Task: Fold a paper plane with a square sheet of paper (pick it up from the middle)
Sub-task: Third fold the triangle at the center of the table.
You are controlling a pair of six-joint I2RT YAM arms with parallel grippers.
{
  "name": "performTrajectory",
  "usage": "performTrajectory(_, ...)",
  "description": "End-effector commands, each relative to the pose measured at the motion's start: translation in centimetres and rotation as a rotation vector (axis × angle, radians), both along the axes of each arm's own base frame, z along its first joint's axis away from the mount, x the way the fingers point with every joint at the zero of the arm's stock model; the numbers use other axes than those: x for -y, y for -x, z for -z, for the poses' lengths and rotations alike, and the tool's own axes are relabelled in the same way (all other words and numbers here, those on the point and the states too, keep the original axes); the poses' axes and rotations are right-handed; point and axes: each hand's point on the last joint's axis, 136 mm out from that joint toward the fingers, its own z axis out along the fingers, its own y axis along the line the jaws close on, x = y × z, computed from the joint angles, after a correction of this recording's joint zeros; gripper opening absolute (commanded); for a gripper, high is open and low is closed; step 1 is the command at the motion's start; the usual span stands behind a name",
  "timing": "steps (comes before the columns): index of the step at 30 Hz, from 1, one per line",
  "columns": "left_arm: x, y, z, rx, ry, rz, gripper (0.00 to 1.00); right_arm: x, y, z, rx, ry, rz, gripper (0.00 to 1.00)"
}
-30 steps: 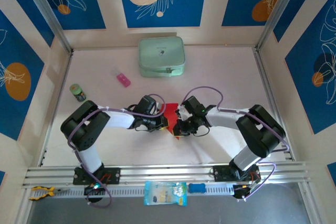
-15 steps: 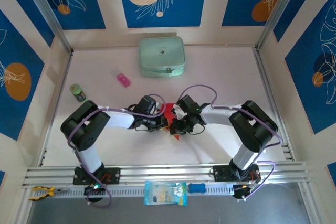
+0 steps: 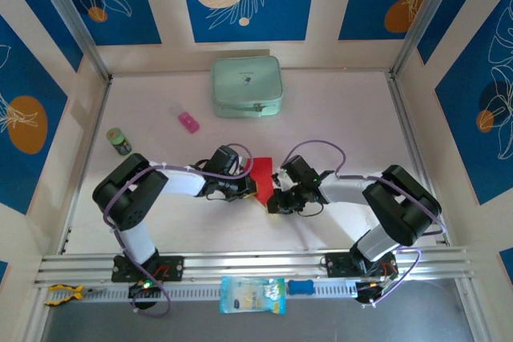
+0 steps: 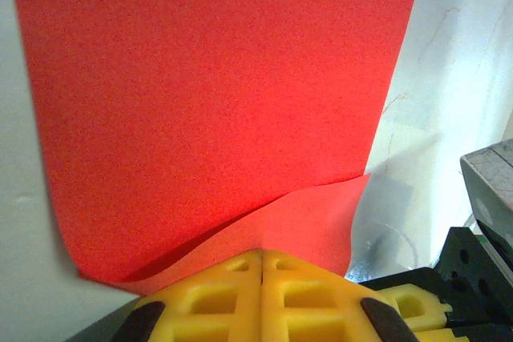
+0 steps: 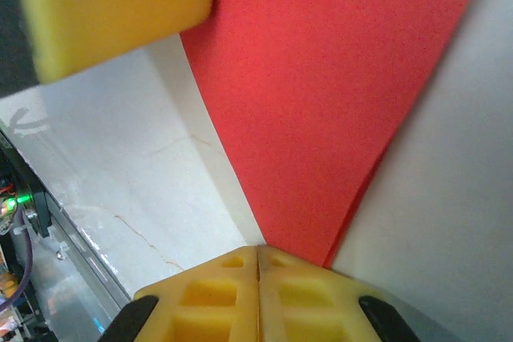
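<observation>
Wrist views are revealing what the top view is obscuring: left gripper is clamping the square sheet of paper and right gripper is pressing on it.

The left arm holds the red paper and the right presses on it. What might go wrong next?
The left gripper is shut on the red paper and the right gripper rubs along it; pulling might tear it. The right only presses near a narrow tip, which may slip. It bows at the left pinch, risking a stray crease.
</observation>
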Motion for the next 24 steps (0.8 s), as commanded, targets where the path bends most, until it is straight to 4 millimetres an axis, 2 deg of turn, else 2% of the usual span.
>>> performTrajectory(1, -1.8, 1.4, 2.6, -0.057, -0.109, 0.002, 0.03, 1.5, 2.0, 1.0, -0.084, 0.037, 0.027, 0.08)
performTrajectory(5, -1.7, 1.4, 2.6, -0.057, -0.107, 0.003, 0.03, 1.8, 2.3, 0.8, -0.097, -0.011, 0.045, 0.08)
performTrajectory(8, -1.7, 1.4, 2.5, -0.054, -0.106, 0.003, 0.03, 1.8, 2.1, -0.3, -0.079, -0.037, 0.05, 0.08)
performTrajectory(12, -1.7, 1.4, 2.5, -0.053, -0.105, 0.002, 0.03, 1.4, 0.5, -2.6, -0.021, -0.096, 0.057, 0.09)
performTrajectory(15, -1.6, 1.3, 2.5, -0.051, -0.102, 0.003, 0.03, 1.0, -1.0, -3.6, 0.002, -0.112, 0.055, 0.08)
performTrajectory(20, -1.6, 1.3, 2.4, -0.051, -0.099, 0.002, 0.04, -0.5, -3.2, -3.8, 0.015, -0.114, 0.045, 0.08)
performTrajectory(24, -1.5, 1.1, 2.3, -0.047, -0.093, 0.002, 0.04, -1.6, -3.4, -2.8, -0.013, -0.099, 0.022, 0.08)
